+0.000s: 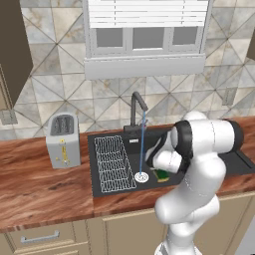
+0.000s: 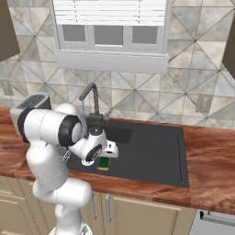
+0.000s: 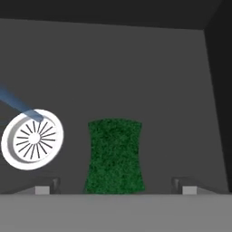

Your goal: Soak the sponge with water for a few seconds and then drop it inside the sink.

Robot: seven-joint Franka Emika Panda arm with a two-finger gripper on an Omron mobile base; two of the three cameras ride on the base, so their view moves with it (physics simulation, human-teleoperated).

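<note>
The sponge [image 3: 114, 156] lay flat on the floor of the sink [image 3: 136, 68], green side up. It sat just beside the round drain [image 3: 32, 139], on the side away from the rack [image 1: 113, 163]. The water [image 1: 143, 144] ran down in a thin line from the faucet [image 1: 137, 107] and hit the drain, not the sponge.

The gripper [image 3: 115, 186] hung right over the sponge, low in the sink. Its jaws stood wide apart, one tip on each side of the sponge, and they did not touch it. So the sponge was not held.

In the right base view the sponge [image 2: 103, 163] showed just under the hand, with a bit of yellow at its edge. The arm bent down over the front of the sink.

It looked like the drop was done, since the sponge was in the sink and the jaws were off it. The good way to end this step would be to lift the hand straight up. That way the tips would not bump the sponge or drag it along. The jaws should stay wide until the hand is well above the sink. The hand should also keep away from the faucet and the stream on its way up. The sponge was soft and light, so even a small nudge could slide it.
</note>
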